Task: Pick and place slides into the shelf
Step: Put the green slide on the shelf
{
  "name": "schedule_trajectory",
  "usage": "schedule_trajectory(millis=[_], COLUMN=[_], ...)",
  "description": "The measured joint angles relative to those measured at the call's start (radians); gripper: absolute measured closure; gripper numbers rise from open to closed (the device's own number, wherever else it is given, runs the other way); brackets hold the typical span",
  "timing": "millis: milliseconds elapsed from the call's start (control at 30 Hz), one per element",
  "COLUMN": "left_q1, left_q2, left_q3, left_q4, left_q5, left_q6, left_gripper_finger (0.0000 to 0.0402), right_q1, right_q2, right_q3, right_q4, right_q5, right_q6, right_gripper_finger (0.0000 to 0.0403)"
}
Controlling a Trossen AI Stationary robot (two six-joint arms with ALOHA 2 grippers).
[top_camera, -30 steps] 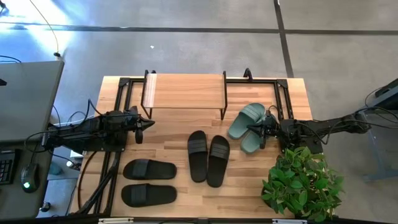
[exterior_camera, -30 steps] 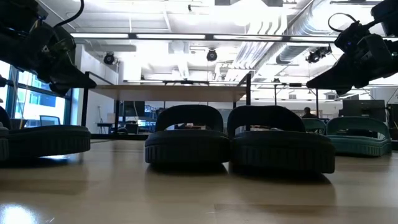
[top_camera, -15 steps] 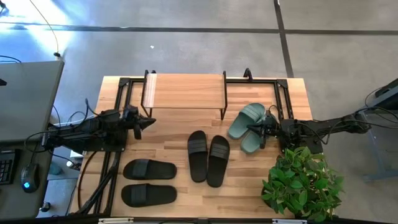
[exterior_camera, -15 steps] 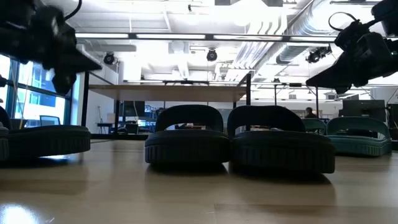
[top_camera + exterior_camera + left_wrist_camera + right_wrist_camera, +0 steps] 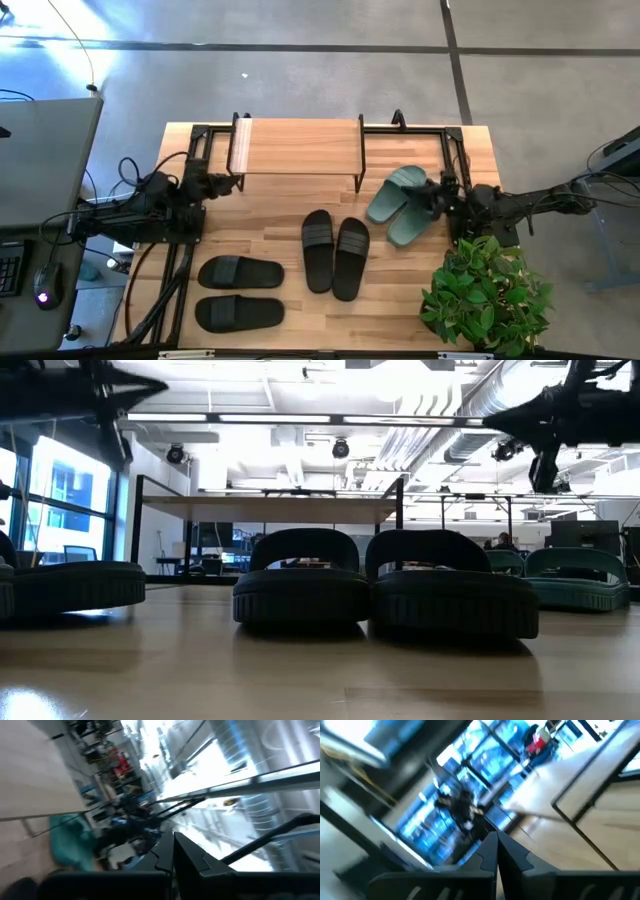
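Observation:
The shelf (image 5: 298,148), a light board on a thin black frame, stands at the table's far middle. Two sage-green slides (image 5: 396,205) lie side by side on their soles to its right. A black pair (image 5: 334,255) lies at the table's middle, seen heel-on in the low view (image 5: 385,585). Another black pair (image 5: 238,292) lies near the front left. My left gripper (image 5: 232,184) (image 5: 150,388) hangs shut above the table, left of the shelf (image 5: 173,842). My right gripper (image 5: 415,197) hangs shut above the green slides, clear of them (image 5: 495,422) (image 5: 496,837).
A potted plant (image 5: 485,290) stands at the table's near right corner. Black arm frames (image 5: 190,150) (image 5: 455,150) stand on either side of the shelf. A desk with a mouse (image 5: 42,295) lies off the table's left side. Bare wood (image 5: 280,215) shows in front of the shelf.
Both grippers have risen and tipped up from a downward slant to about level, rolling about their own length as they went. Both have stayed shut. No slide has moved.

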State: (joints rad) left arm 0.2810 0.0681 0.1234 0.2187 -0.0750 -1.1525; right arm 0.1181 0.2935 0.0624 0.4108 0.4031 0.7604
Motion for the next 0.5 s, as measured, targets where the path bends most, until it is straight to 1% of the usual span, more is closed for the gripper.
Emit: schedule_trajectory(millis=[133, 233, 300, 400, 500], left_q1=[0.0, 0.0, 0.0, 0.0, 0.0], left_q2=[0.0, 0.001, 0.002, 0.002, 0.002], left_q3=[0.0, 0.0, 0.0, 0.0, 0.0], left_q4=[0.012, 0.019, 0.041, 0.157, 0.355], left_q5=[-0.02, -0.015, -0.01, 0.032, 0.103], left_q6=[-0.064, -0.068, -0.06, -0.046, 0.034], left_gripper_finger=[0.0401, 0.0401, 0.0401, 0.0401, 0.0401], right_q1=[0.0, 0.0, 0.0, 0.0, 0.0], right_q2=[0.0, 0.0, 0.0, 0.0, 0.0], right_q3=[0.0, 0.0, 0.0, 0.0, 0.0], right_q4=[0.075, 0.126, 0.155, 0.198, 0.253], right_q5=[0.029, 0.022, 0.01, 0.008, -0.008], right_q6=[0.002, 0.009, 0.043, 0.1, 0.087], right_gripper_finger=[0.0403, 0.0403, 0.0403, 0.0403, 0.0403])
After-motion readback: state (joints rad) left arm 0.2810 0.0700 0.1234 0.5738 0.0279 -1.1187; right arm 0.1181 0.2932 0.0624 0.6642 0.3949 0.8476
